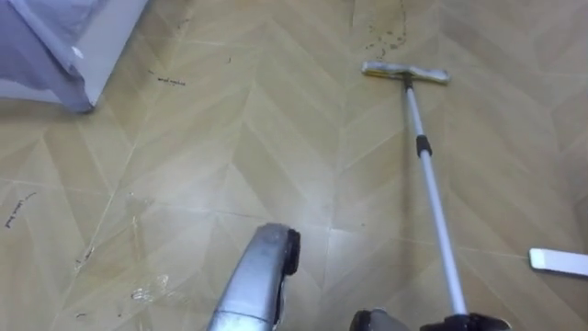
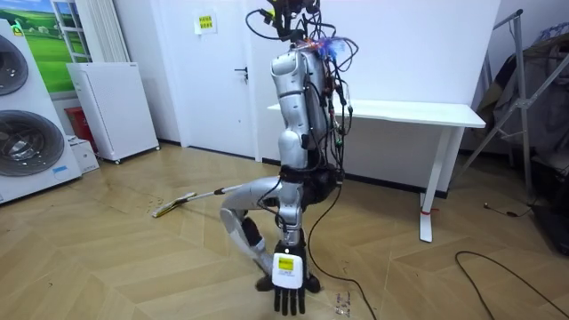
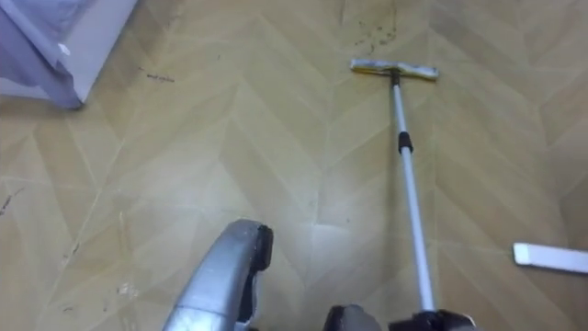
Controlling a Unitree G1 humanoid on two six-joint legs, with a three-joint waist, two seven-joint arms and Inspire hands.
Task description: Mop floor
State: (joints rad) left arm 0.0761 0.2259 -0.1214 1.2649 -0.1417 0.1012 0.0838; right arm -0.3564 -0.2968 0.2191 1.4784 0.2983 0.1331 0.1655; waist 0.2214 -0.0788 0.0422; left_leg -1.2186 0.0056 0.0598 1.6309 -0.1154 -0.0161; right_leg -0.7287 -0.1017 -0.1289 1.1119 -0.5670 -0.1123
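Rm w/ herringbone wood floor [image 1: 230,138]. Robot stands mid-floor; in the room view the white bench [image 2: 418,113] is behind it and washers [image 2: 27,116] are at that view's left. A white unit [image 1: 115,37] sits top left in the eye views, well apart from the mop [image 1: 433,202].

Mop lies out ahead, head flat on floor, pole running back to right hand [image 1: 473,324] at bottom edge; can't tell its grip. Left hand [image 2: 289,286] hangs low, fingers straight, holding nothing. Dark specks [image 1: 390,37] lie just beyond the mop head.

Judged: mid-stroke, early on. Next move prob. needs a push fwd over the specks. Open floor ahead & left; the white strip [image 1: 558,262] at right is an edge to mind.
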